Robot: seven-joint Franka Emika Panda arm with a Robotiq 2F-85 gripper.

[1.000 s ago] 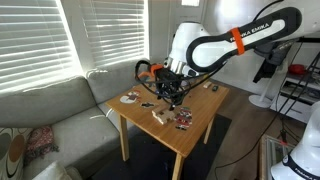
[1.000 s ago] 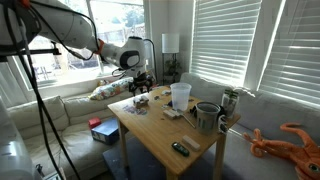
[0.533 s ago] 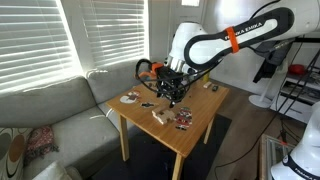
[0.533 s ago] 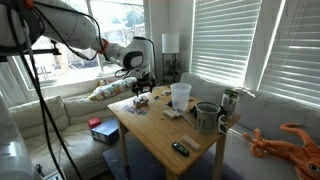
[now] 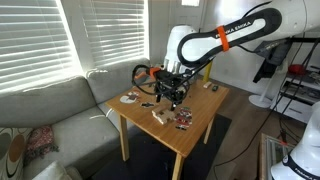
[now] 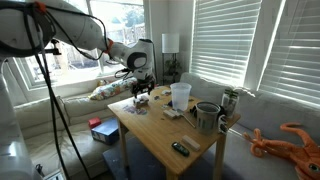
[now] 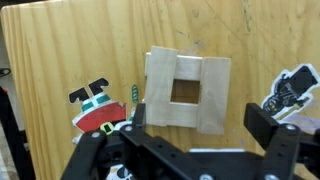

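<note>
In the wrist view a flat pale wooden block with a square hole (image 7: 186, 92) lies on the wooden table (image 7: 60, 50). My gripper (image 7: 200, 125) is open and empty just above it, one finger on each side of its near edge. A red and white figure (image 7: 95, 108) lies to the left of the block. A black and white piece (image 7: 290, 88) lies to its right. In both exterior views the gripper (image 5: 170, 96) (image 6: 141, 91) hangs low over the table.
On the table stand a clear cup (image 6: 180, 95), a metal mug (image 6: 207, 117), a can (image 6: 230, 102) and a dark flat object (image 6: 180, 148). A small wooden block (image 5: 130, 97) sits near one corner. A grey sofa (image 5: 50, 110) and blinds flank the table. An orange plush toy (image 6: 295, 140) lies nearby.
The arm's upper links have swung a little. The gripper has stayed open over the same part of the table.
</note>
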